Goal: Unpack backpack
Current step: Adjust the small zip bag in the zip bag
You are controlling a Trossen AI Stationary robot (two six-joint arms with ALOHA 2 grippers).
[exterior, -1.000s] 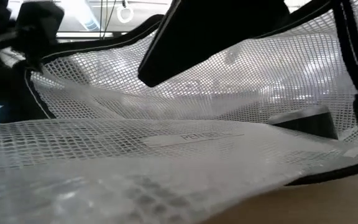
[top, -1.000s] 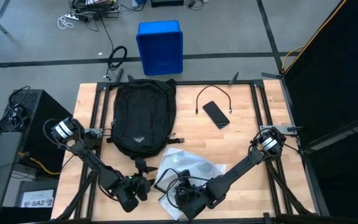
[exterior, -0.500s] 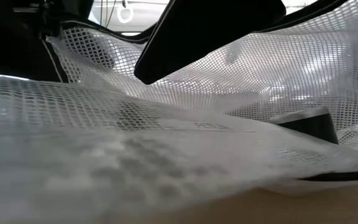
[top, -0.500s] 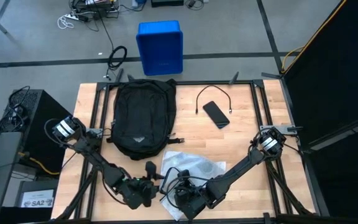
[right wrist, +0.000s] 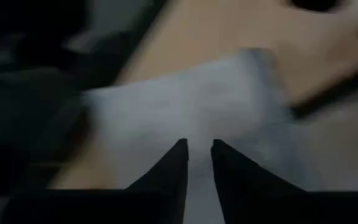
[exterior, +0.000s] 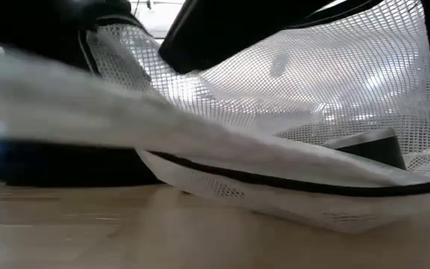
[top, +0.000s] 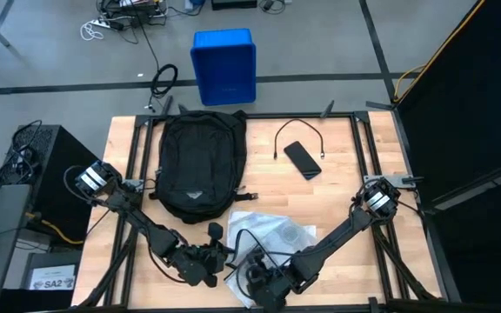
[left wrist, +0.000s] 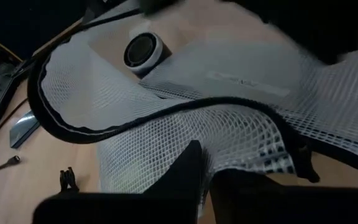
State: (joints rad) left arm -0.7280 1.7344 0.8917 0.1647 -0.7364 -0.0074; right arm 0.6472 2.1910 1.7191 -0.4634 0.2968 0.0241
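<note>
Backpack, large black fabric (top: 201,165): high view, far-left tabletop (top: 346,187); white mesh pouch (top: 272,235) nearer | left wrist view: left gripper (left wrist: 202,171) pinching pouch's black-trimmed edge | right wrist view: right gripper (right wrist: 199,154) pinching white pouch material (right wrist: 197,99).

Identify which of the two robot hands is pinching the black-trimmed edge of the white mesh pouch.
The left hand: its fingers are shut on the mesh pouch at the black trim. The right hand grips plain white material instead.
</note>
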